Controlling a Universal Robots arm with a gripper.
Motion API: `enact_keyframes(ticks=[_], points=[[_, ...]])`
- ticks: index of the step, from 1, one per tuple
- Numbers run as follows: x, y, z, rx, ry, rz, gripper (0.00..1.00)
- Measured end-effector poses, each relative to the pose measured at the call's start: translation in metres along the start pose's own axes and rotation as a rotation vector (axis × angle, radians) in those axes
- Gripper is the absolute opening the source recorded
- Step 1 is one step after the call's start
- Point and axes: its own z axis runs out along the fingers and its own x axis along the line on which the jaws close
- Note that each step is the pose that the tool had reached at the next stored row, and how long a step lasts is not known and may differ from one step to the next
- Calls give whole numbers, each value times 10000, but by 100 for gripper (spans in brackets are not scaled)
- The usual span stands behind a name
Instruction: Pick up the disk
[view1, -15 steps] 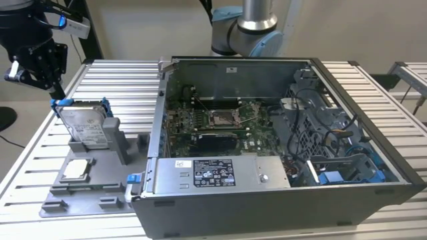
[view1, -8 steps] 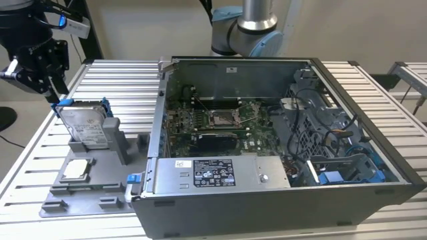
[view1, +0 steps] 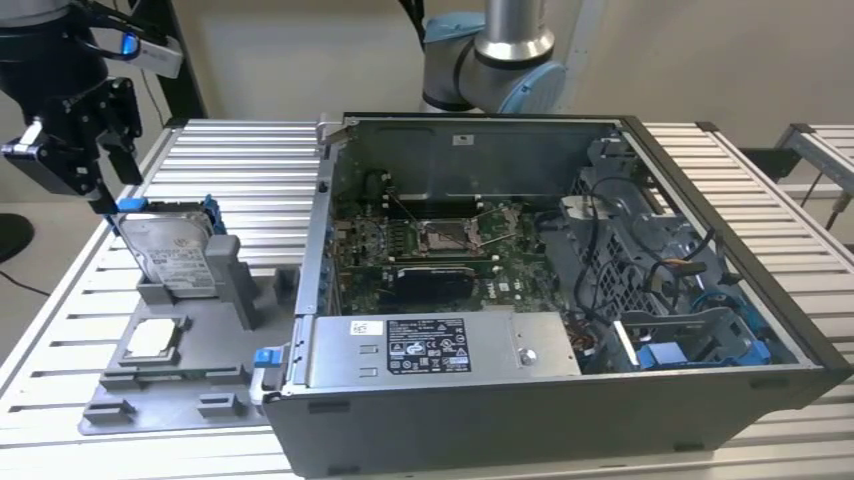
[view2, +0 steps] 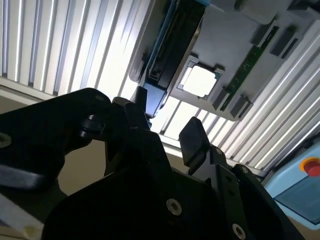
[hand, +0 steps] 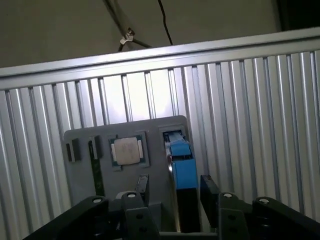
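End effector (hand: 175, 190), released, straddles the top edge of the upright disk (view1: 174, 248) on the worktop (view1: 234, 165)

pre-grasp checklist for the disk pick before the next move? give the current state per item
1. Disk stands upright in the grey fixture: ok.
2. Gripper open: ok, a gap shows on each side of the disk in the first wrist view.
3. Disk's blue edge lies between the fingers: ok.
4. Grip on the disk: not ok, the jaws have not yet closed on it.
5. How far down the disk the fingertips reach: cannot tell. The exterior view puts them by its top corner.
6. CPU chip apart from the fingers: ok.
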Motion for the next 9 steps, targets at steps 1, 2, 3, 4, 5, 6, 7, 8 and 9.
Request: enact_keyframes(ticks=[1,2,3,4,5,6,7,8,9], points=[[0,-2,11,3,2,-91,100],[0,-4,22,8,3,-167,100],[0,-5,34,12,4,-241,100],[-1,-7,46,15,5,-310,100],[-2,-10,62,21,6,-376,100],[-3,-12,77,24,6,-437,100],[-5,-15,92,29,7,-496,100],[-6,-17,109,39,7,-556,100],[-9,-18,125,51,7,-611,100]])
